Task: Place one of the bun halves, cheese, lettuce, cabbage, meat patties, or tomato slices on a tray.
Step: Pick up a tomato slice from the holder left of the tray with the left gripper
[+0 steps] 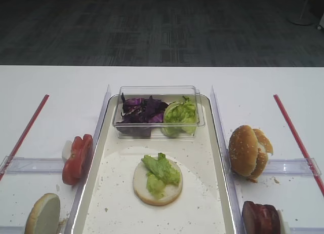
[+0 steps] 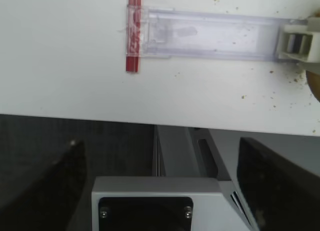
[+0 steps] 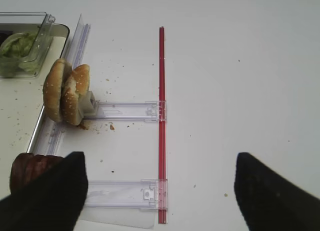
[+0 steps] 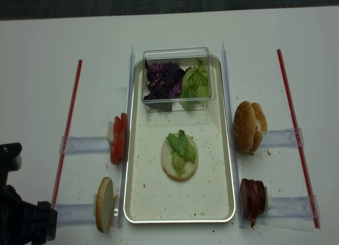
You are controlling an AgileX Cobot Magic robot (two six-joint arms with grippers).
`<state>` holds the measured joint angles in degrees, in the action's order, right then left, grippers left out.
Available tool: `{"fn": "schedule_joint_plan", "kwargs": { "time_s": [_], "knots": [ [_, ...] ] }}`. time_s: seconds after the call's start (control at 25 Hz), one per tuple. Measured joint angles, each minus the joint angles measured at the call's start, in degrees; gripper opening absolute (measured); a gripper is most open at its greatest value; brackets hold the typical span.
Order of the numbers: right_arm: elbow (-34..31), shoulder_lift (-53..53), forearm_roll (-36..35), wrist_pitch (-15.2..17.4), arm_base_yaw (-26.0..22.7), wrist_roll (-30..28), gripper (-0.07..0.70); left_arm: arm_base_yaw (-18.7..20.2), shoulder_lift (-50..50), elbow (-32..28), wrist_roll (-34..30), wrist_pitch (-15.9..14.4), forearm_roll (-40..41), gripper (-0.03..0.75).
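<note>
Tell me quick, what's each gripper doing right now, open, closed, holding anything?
Left gripper: open, holding nothing, back off the table edge.
Right gripper: open, holding nothing, above the bare table.

On the large rectangular cream-white tray point(image 4: 139, 197), a round bun half point(image 4: 179, 164) topped with crinkled lettuce point(image 4: 179, 146) lies at centre, a clear plastic box point(image 4: 177, 54) of shredded cabbage point(image 4: 162, 79) behind it, upright tomato slices point(image 4: 117, 140) left of the tray, and meat patties point(image 4: 252, 197) right.
</note>
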<state>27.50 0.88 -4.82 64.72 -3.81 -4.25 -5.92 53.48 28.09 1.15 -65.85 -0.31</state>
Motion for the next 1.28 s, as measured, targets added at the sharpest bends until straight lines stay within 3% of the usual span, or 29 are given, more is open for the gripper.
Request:
{"fn": "schedule_joint_plan", "kwargs": {
  "time_s": [0.56,0.92,1.28],
  "knots": [
    [0.0,0.0,0.0,0.0,0.0,0.0,0.615,0.0,6.6,1.9,-0.6,0.6,0.3,0.566],
    [0.0,0.0,0.0,0.0,0.0,0.0,0.615,0.0,18.8,12.5,-1.1,3.7,0.3,0.566],
    [0.0,0.0,0.0,0.0,0.0,0.0,0.615,0.0,35.7,27.2,-1.1,4.3,1.2,0.566]
  ]
}}
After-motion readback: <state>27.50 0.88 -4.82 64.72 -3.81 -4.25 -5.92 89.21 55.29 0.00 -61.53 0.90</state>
